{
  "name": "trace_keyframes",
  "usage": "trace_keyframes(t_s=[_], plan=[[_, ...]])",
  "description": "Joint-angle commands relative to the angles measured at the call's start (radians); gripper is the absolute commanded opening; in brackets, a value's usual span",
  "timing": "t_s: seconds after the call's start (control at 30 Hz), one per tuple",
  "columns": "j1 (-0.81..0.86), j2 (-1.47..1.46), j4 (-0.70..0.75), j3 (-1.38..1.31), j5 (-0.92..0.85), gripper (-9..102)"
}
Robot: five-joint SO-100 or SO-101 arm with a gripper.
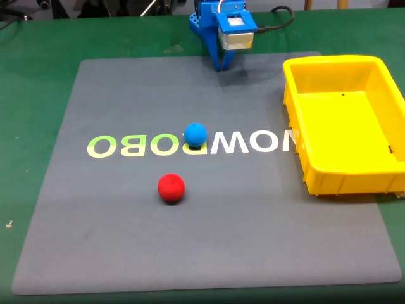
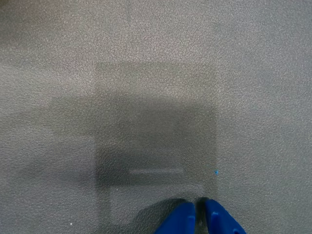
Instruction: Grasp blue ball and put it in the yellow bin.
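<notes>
The blue ball (image 1: 195, 134) rests on the grey mat (image 1: 114, 240), over the white lettering near the middle in the fixed view. The yellow bin (image 1: 297, 114) stands at the mat's right side, nothing inside it. My blue gripper (image 1: 221, 65) hangs at the mat's far edge, well behind the ball and left of the bin. In the wrist view its two blue fingertips (image 2: 183, 219) sit almost together at the bottom edge, so the gripper (image 2: 199, 207) is shut, nothing held, with bare mat (image 2: 156, 73) beneath.
A red ball (image 1: 171, 188) lies on the mat a little nearer the camera and left of the blue one. Green table surface (image 1: 38, 76) surrounds the mat. A black cable (image 1: 278, 22) trails behind the arm.
</notes>
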Motion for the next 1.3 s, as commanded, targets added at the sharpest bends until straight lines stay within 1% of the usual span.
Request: trace_keyframes(t_s=[0.0,0.9,0.93,1.03,1.1,1.2,1.27], plan=[[-0.005,0.009,0.017,0.031,-0.015,0],[-0.006,0.009,0.017,0.031,-0.006,1],[-0.006,0.009,0.015,0.031,-0.006,3],[0.044,0.008,-0.026,0.005,-0.028,22],[0.094,0.009,-0.06,-0.04,-0.08,30],[0.17,-0.005,-0.086,-0.11,-0.192,34],[0.192,-0.121,-0.132,-0.19,-0.209,35]])
